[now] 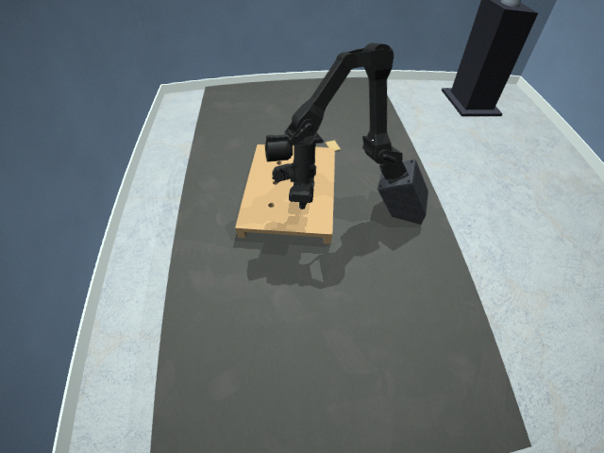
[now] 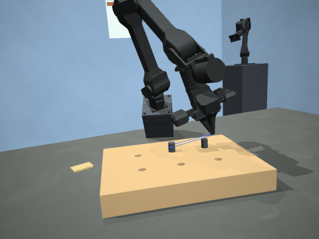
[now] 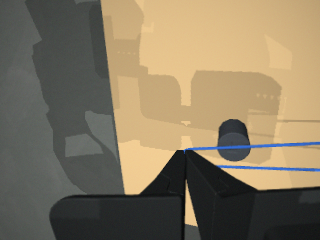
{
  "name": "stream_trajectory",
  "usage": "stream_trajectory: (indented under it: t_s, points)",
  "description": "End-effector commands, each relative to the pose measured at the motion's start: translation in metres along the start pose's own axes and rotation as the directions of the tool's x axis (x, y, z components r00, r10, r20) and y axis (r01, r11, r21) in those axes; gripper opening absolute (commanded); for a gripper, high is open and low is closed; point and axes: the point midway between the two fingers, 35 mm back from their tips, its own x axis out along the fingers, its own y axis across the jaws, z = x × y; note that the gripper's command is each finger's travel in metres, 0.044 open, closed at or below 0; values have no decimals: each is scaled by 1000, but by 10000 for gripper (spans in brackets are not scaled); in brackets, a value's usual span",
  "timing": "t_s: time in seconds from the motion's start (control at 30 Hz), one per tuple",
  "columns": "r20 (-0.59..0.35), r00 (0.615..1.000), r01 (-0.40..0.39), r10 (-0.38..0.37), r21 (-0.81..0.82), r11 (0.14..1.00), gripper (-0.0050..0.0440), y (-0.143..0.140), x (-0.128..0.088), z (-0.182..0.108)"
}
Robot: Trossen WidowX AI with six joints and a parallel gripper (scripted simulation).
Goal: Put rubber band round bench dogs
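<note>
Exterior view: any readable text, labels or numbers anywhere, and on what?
None readable in any view.
Wall sheet behind the arm: pale, with a brown-red strip at its top edge; no letters can be made out.
Board, both bench dogs, small tan block, arm base, hand: no markings visible.

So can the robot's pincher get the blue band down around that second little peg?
Probably yes. The gripper, shut on the rubber band, is raised just beyond the second bench dog. The band is hooked on the first dog, and nothing blocks the way down.
</note>
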Motion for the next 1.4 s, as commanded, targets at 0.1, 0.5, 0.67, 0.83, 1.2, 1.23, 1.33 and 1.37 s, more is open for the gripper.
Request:
stream_trajectory:
  t_s: [0.1, 0.5, 0.67, 0.83, 1.2, 1.23, 1.33, 1.37]
  points:
    - [3, 1000, 21, -21, 0, 1000, -50, 5, 2, 4]
    - [0, 997, 81, -81, 5, 997, -50, 5, 8, 6]
    - [-2, 994, 114, -114, 6, 994, -50, 5, 11, 6]
    - [-2, 991, 133, -133, 7, 991, -50, 5, 13, 6]
    - [2, 978, 210, -210, 6, 978, -50, 6, 21, 6]
    - [3, 976, 217, -217, 5, 976, -50, 6, 21, 6]
    - [5, 973, 232, -232, 5, 973, -50, 6, 23, 6]
    - [5, 973, 232, -232, 5, 973, -50, 6, 23, 6]
